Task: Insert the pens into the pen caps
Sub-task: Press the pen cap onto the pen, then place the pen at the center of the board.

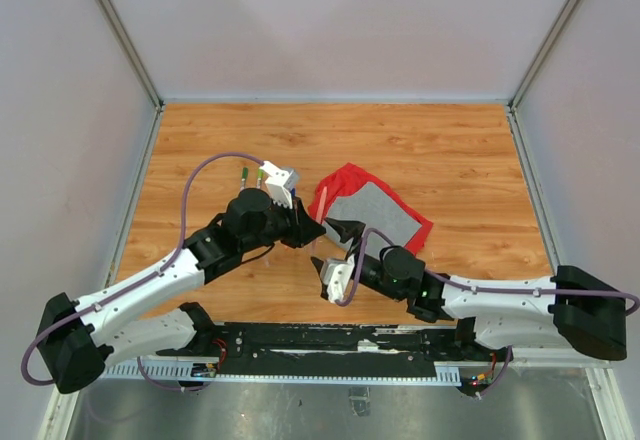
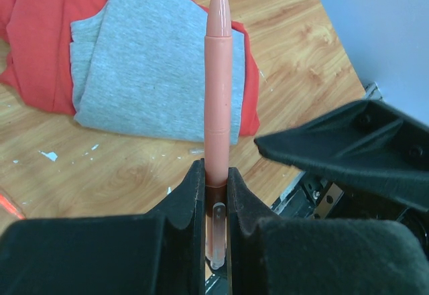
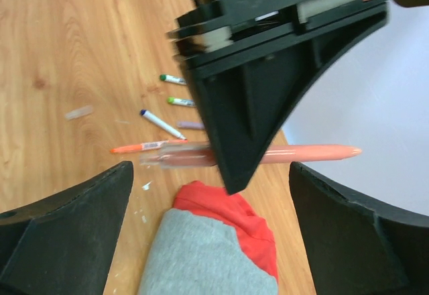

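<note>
tabletop (image 1: 400, 140) has open room beyond the cloth (image 1: 375, 210). my right claw (image 1: 333, 246) is spread wide, right next to my left claw (image 2: 216, 181), which is pinching the salmon pen (image 2: 218, 74) around its middle. long axis runs across the right one's gap. loose pens (image 3: 164, 121) lie close together, past my left wrist.

No text, brand or number can be read in any view. The orange pen (image 3: 131, 149) lying on the table (image 3: 60, 53) carries a pale patch near its middle — too blurred to tell whether it is print. The barrel of the salmon-pink pen (image 2: 218, 94) shows only plain colour in the left wrist view.
</note>
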Available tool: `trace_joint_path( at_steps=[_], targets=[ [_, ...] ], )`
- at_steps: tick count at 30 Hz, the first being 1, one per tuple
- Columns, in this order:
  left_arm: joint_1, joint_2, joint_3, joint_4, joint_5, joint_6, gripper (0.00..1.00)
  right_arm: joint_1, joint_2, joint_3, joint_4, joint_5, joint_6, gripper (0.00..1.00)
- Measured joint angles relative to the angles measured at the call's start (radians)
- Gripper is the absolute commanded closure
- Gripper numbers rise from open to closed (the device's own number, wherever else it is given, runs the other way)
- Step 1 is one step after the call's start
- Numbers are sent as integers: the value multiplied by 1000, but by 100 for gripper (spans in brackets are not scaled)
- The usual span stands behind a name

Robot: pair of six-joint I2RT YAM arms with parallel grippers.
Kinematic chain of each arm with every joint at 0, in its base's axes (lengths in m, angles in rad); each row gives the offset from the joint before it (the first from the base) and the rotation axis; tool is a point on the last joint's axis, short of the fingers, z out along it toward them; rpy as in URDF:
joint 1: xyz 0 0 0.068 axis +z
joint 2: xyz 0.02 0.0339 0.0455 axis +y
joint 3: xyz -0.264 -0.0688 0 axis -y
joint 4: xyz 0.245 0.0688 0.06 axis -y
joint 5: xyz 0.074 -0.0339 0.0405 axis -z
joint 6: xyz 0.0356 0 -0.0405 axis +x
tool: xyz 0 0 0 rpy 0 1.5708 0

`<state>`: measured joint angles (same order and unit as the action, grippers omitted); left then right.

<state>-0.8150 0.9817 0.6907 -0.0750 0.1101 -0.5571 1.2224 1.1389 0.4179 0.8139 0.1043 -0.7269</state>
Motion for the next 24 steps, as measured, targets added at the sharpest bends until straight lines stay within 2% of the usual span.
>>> trace_joint_path(
  at_steps=[9,15,17,20,24],
  targets=[
    [0,18,12,-25,-21,1,100,41,-108,-78,-89,-36,50,1],
    [0,50,61,-98,-106,12,100,41,-233,-107,-151,31,158,2],
    [0,81,103,-145,-150,21,99,40,-266,-83,-232,79,219,2],
    [10,139,174,-225,-214,45,100,18,-282,24,-439,121,351,2],
    [105,203,240,-308,-234,92,100,-82,-288,114,-618,127,502,2]
  ],
)
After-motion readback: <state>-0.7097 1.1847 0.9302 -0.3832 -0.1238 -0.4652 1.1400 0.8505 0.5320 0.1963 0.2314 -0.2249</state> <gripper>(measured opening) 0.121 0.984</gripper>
